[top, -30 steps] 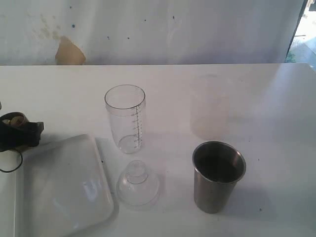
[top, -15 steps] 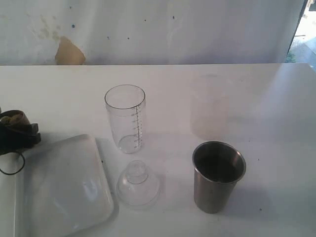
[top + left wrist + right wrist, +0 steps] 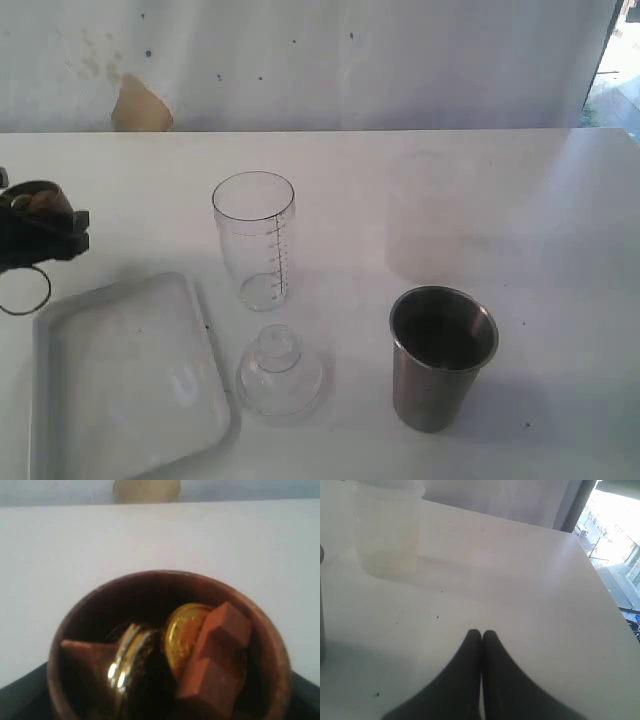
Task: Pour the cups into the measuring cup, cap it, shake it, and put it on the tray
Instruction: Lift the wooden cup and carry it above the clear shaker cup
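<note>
**Left claw grasps the wooden cup; right claw clenched on nothing**

Read the exterior view as a clock face with the measuring cup (image 3: 254, 240) at its centre. It stands upright on the white table (image 3: 540, 200), its mouth uncovered and its marks facing 3 o'clock.

The cap (image 3: 279, 370) rests neck-up just beside it at 6 o'clock, apart from it. The tray (image 3: 120, 380) lies at 7 to 8 o'clock, its near corner close to the cap.

At 9 o'clock, by the edge of the view, the left gripper (image 3: 40, 228) grasps the wooden cup (image 3: 145, 592), holding it just beyond the tray's far rim. The left wrist view looks down into that cup: gold coins (image 3: 185, 630) and reddish-brown blocks (image 3: 220, 655) lie inside.

The frosted cup (image 3: 425, 215) stands at 3 o'clock, faint against the table. The steel tumbler (image 3: 440, 360) stands at 4 to 5 o'clock, upright; its inside is too dark to read.

The right gripper (image 3: 481, 640) shows only in its wrist view, fingers pressed together with nothing between them, low over bare table, well apart from the frosted cup.
</note>
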`<state>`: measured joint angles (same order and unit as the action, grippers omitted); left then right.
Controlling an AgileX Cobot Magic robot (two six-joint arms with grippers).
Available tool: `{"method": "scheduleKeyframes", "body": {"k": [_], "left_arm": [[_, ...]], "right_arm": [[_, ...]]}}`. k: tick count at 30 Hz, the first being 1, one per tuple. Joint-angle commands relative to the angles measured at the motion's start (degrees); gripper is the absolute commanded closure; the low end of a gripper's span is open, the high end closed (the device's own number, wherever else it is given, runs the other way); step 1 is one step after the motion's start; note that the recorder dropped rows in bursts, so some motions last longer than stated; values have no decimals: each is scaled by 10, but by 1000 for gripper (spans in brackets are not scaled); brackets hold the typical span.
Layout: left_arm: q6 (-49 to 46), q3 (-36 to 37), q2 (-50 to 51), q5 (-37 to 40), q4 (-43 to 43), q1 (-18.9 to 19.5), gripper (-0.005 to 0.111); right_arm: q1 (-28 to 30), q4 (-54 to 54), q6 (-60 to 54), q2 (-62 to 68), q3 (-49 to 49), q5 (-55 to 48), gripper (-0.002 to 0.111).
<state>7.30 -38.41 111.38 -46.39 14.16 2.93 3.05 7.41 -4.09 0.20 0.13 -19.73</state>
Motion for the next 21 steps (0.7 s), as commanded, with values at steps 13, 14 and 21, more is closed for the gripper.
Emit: {"method": "scheduleKeyframes", "body": {"k": [13, 14, 21], "left_arm": [[239, -231, -118, 247, 268, -161, 107], [230, -241, -118, 263, 269, -174, 107], [121, -294, -118, 324, 270, -254, 107]], "right_arm": [[3, -1, -2, -2, -1, 2, 108], [3, -1, -2, -2, -1, 2, 108], [3, -1, -2, -2, -1, 2, 108]]}}
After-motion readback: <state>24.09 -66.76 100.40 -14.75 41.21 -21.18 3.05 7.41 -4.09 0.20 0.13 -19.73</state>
